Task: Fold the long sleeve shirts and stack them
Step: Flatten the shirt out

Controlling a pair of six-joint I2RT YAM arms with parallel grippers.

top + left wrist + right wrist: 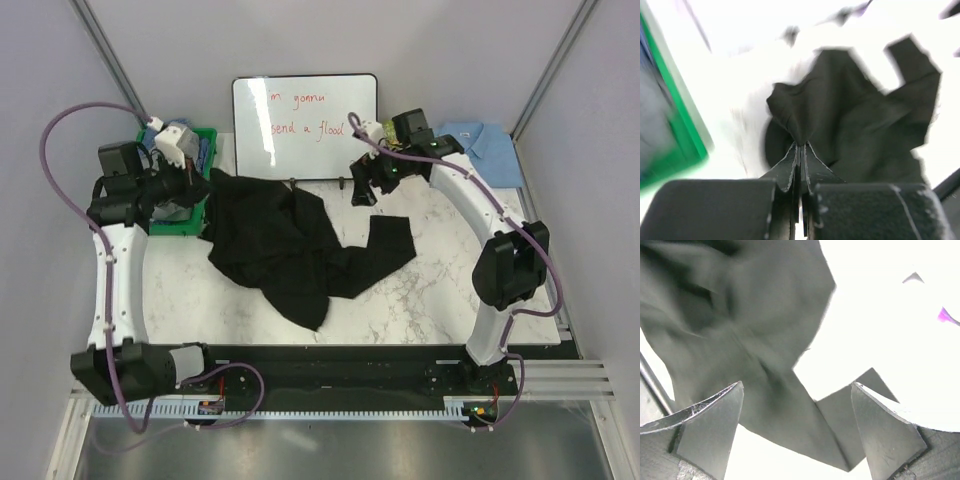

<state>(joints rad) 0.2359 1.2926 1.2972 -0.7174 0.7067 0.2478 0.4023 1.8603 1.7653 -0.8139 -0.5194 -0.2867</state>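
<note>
One black shirt, crumpled | left fingers clamped on it | right fingers apart

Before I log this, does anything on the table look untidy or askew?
The black shirt lies crumpled centrally, one sleeve splayed rightward; the light blue shirt at back right lies neat. The left claw pinches a bunched fold.

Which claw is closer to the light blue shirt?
Right. The right gripper hovers open a short way from the light blue shirt; the left gripper is at the opposite side, pinching the black shirt.
</note>
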